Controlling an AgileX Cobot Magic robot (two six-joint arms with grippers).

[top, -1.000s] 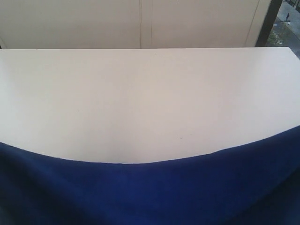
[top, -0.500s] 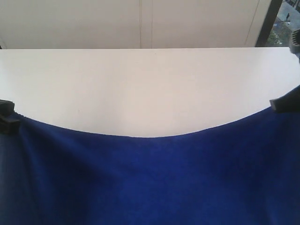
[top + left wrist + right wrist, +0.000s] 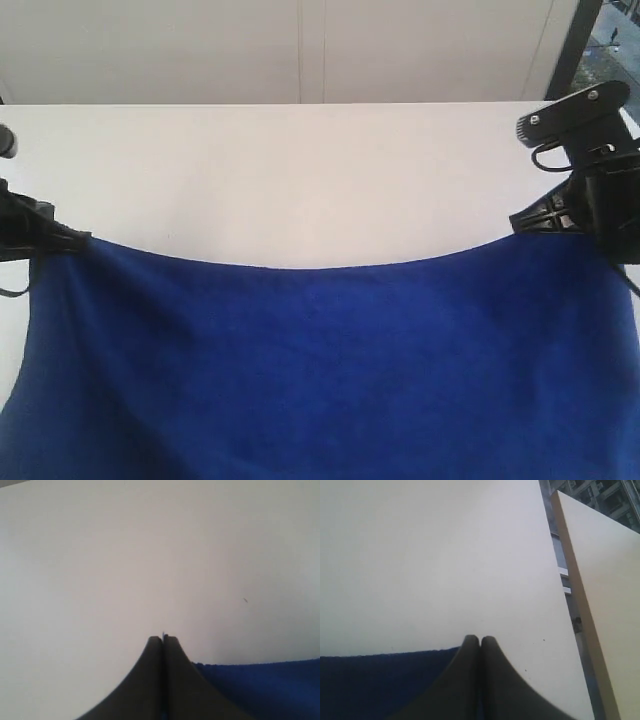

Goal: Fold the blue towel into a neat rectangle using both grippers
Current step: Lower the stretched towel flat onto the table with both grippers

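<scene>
White tabletop (image 3: 300, 170) stretches toward a pale wall as the left gripper (image 3: 80, 240) and right gripper (image 3: 520, 222), each clamped tight on a corner of the blue towel (image 3: 320, 360), carry its sagging leading edge farther across than a second ago. The first fold appears not yet under way.

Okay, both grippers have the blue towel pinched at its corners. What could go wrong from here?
1. The left gripper and right gripper hold the blue towel only at its very corners, with the jaws closed on little cloth. A corner could slip out mid-spread.
2. The towel edge strung between them sags in the middle over the white table, so the towel may land curved rather than straight.
</scene>
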